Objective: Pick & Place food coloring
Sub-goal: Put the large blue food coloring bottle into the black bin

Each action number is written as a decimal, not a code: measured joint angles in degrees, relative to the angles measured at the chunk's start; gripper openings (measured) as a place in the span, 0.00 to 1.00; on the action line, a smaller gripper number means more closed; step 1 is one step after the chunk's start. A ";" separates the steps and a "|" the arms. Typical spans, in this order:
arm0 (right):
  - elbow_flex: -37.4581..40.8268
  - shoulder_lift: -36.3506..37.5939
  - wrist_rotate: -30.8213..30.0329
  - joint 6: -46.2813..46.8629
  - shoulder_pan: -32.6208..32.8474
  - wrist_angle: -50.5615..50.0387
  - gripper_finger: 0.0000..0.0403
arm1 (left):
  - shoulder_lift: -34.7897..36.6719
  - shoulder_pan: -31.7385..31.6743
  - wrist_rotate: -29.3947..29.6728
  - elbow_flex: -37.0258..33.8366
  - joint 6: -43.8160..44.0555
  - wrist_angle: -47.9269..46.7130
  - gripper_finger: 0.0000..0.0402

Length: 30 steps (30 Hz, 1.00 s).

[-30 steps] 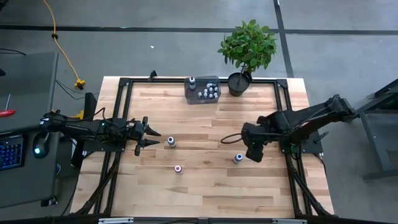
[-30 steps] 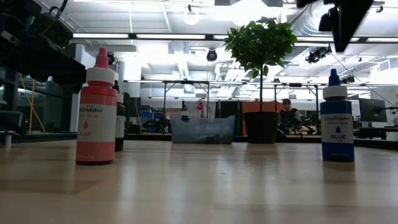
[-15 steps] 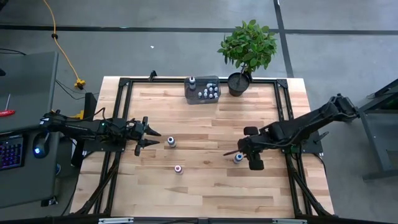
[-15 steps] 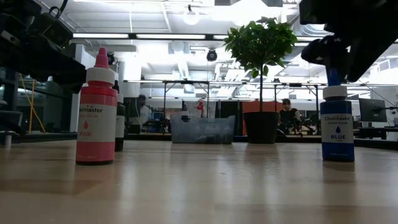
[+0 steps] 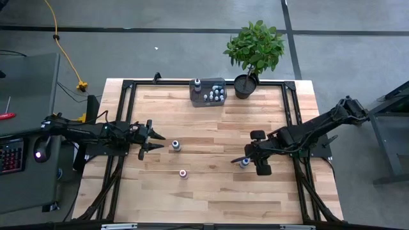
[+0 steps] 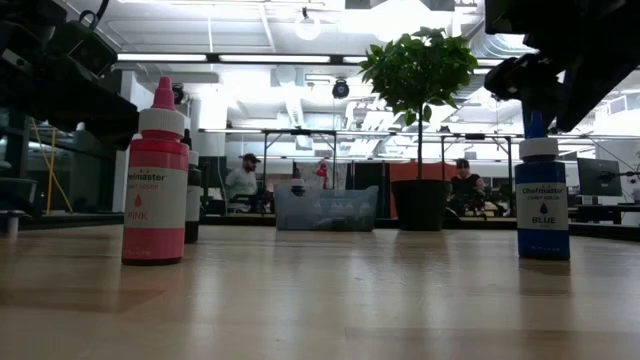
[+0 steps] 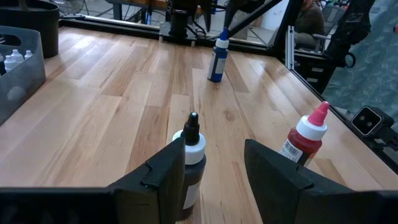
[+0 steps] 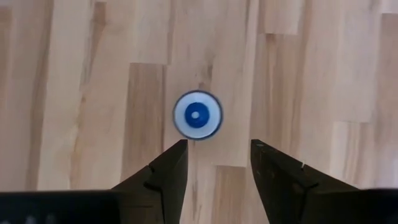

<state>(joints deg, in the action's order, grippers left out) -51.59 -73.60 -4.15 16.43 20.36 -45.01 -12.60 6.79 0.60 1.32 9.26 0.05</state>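
Three food coloring bottles stand upright on their bases on the wooden table. They are a blue one [image 5: 244,163] [image 6: 542,195], a pink one [image 5: 183,173] [image 6: 155,180] and a dark one with a white collar [image 5: 175,145] [image 7: 193,158]. Several more sit in the grey tray [image 5: 208,94]. My right gripper [image 8: 217,146] [image 5: 248,158] is open and points straight down over the blue bottle's cap [image 8: 196,116], touching nothing. My left gripper [image 7: 214,146] [image 5: 153,140] is open and level above the table. It points toward the table's right at the dark bottle, just short of it.
A potted green plant [image 5: 254,48] stands at the far edge, right of the tray. A black frame runs along the table's sides [image 5: 291,115]. Bare wood lies between the bottles and the near edge. People sit in the room behind the table [image 6: 243,180].
My right gripper has swung toward the table's near and left side and come down. It has tipped to point straight down over the blue bottle, and it has hardly moved in the last half second. No bottle has moved.
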 joint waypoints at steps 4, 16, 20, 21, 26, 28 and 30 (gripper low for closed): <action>0.00 0.00 -1.77 0.04 0.00 0.86 0.45 | 0.00 0.00 0.02 0.00 0.01 0.00 0.41; -0.09 0.00 3.08 0.24 0.02 3.55 0.51 | -0.01 -0.02 0.02 0.00 0.01 0.00 0.41; -0.09 -0.16 2.54 0.23 0.02 4.57 0.51 | 0.00 -0.01 0.02 0.00 0.02 0.00 0.41; -0.09 -0.36 2.59 0.22 0.02 5.18 0.51 | -0.02 -0.01 0.02 0.00 0.01 0.00 0.41; -0.07 -1.38 2.69 0.16 0.02 5.79 0.52 | 0.00 -0.02 0.02 0.00 0.02 0.00 0.41; -0.07 -1.38 1.77 0.15 0.02 5.19 0.52 | 0.00 0.00 0.02 0.00 0.01 0.00 0.41; -0.07 -1.38 1.27 0.68 -0.05 5.04 0.52 | -0.02 -0.02 0.02 0.00 0.00 0.00 0.41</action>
<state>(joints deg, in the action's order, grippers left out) -51.66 -74.98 -2.88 17.11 20.31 -39.98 -12.62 6.77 0.62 1.32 9.26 0.05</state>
